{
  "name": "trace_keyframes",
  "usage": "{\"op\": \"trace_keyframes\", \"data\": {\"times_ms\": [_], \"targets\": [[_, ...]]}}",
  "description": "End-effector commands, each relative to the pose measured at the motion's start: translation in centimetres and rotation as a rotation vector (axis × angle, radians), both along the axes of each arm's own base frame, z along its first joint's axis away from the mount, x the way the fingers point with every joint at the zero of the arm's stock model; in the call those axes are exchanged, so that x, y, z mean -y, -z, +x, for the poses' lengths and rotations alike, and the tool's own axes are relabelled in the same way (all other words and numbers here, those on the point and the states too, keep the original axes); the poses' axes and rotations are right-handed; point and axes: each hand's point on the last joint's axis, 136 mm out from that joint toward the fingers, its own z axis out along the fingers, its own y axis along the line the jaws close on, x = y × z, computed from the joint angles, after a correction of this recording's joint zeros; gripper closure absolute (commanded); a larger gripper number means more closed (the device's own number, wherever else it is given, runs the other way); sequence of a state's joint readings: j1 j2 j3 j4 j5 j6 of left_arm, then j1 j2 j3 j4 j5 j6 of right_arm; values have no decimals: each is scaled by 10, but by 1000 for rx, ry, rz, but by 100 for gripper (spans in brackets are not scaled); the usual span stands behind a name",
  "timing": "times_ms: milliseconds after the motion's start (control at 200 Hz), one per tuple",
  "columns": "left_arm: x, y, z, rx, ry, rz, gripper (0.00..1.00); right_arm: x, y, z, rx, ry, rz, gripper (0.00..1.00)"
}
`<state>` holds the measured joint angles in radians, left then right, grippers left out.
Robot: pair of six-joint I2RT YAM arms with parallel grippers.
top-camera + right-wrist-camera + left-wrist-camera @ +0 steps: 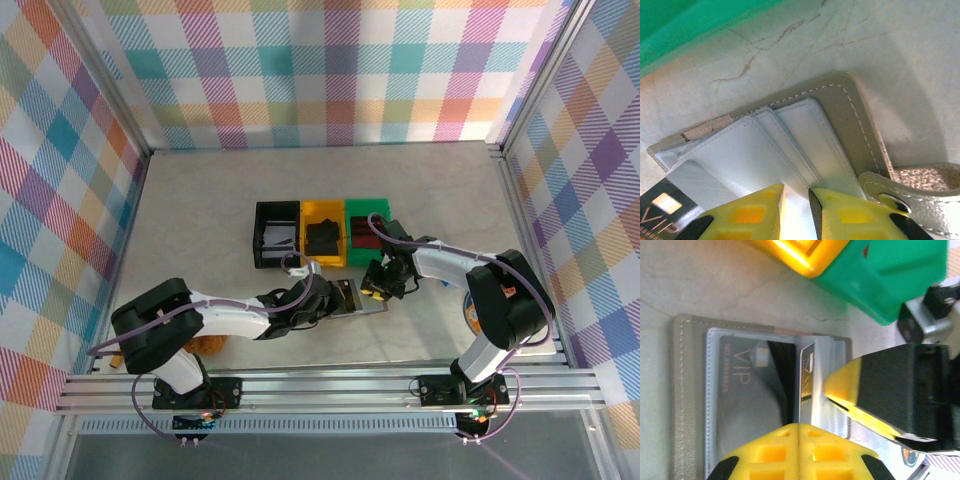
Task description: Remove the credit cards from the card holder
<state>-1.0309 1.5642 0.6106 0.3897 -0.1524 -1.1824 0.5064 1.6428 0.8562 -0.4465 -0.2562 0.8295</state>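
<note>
Card holder (355, 298) is lying open on the surface (200, 220), a bit below the middle of the overhead frame. It's just under the yellow bin (322, 238) and green bin (367, 235), and both my hands are right on it. My left hand (798, 435) comes in at the bottom of its wrist frame with the fingers squeezed together but empty, just short of a credit card (808, 372), which stands up on its edge over the holder's inner panel. Left of that, a dark VIP card (747, 390) sits flat behind the clear window. My right hand (796, 192) is at the bottom of its own frame, fingers only a sliver apart, tips down on the light grey pockets. Can't tell if they're pinching anything. The snap tab (920, 200) sticks out at the lower right there, right beside one finger.
</note>
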Motion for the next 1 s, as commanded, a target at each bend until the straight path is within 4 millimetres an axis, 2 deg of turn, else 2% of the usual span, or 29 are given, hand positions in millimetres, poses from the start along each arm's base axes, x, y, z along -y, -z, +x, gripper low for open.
{"op": "trace_keyframes", "data": {"times_ms": [0,260,510,705,995], "targets": [[-13,0,2,5,-37,21,100,32,29,-25,-100,15,-136,74],[-18,-4,2,7,-49,27,100,30,27,-26,-96,3,-126,74],[-21,-18,2,14,-66,20,100,26,25,-25,-91,-15,-105,74],[-15,-2,-3,-41,-49,35,100,23,24,-26,-97,-22,-91,74],[-8,1,-3,-57,-22,61,100,23,26,-28,-108,-28,-87,72]]}}
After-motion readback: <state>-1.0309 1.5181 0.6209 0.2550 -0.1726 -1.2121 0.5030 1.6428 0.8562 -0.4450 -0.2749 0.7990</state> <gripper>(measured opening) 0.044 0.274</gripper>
